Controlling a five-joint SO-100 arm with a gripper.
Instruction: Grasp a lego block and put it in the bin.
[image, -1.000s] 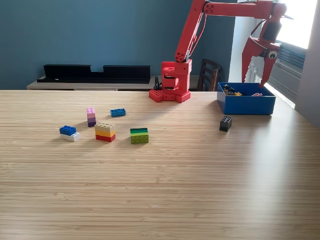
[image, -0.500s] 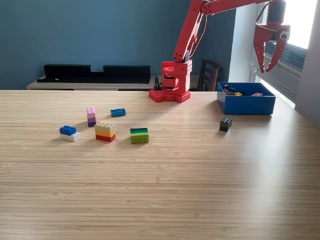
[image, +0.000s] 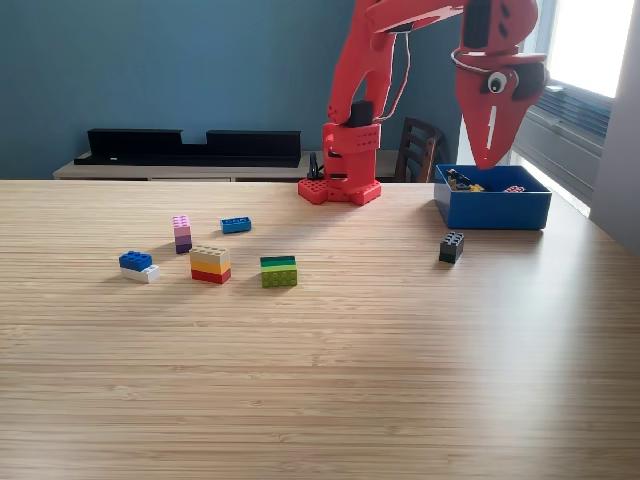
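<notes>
blue bin (image: 492, 211) lies long axis sideways; claw (image: 489, 155) closed, empty, pointing down.

Views: one only, the exterior view, so nothing is shared between cameras.
Position: off the arm, at the near edge of the wooden table (image: 320, 380), a little above its surface.
Facing: across the table toward the blue wall (image: 160, 70) and the arm's red base (image: 345, 165), upper centre of the frame.
Nearness: mid-range; bare tabletop fills the lower half.
Framing: the arm's top is cut off by the upper edge; the bin (image: 492, 205) sits at right of centre.
</notes>
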